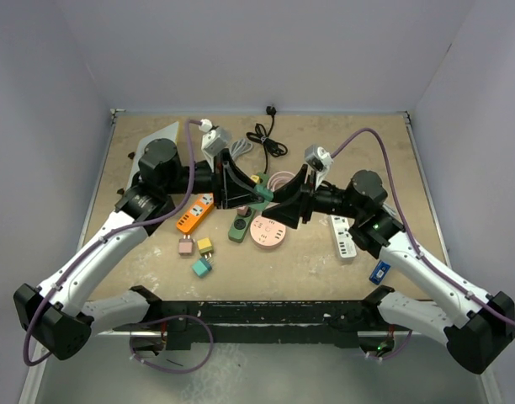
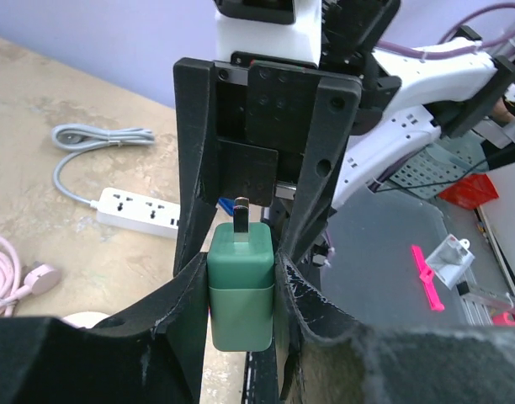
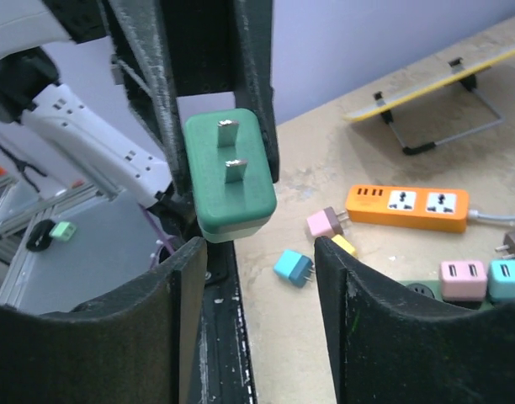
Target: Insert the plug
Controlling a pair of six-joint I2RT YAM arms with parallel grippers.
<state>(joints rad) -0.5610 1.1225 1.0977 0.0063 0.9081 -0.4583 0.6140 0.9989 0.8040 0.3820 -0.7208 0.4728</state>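
Fingers (image 2: 183,320) of my left gripper (image 2: 241,268) are clamped on one green plug (image 2: 239,295), holding it up off the table (image 1: 308,269) between the two arms. Its two prongs (image 3: 228,151) point toward my right gripper (image 3: 257,261), whose fingers stand spread apart just short of it, gripping nothing. Down on the table I count three loose small plugs: pink plug (image 1: 186,246), yellow plug (image 1: 205,245), teal plug (image 1: 202,267). I count four power strips: orange strip (image 1: 195,212), green strip (image 1: 239,227), round pink strip (image 1: 268,233), white strip (image 1: 344,236).
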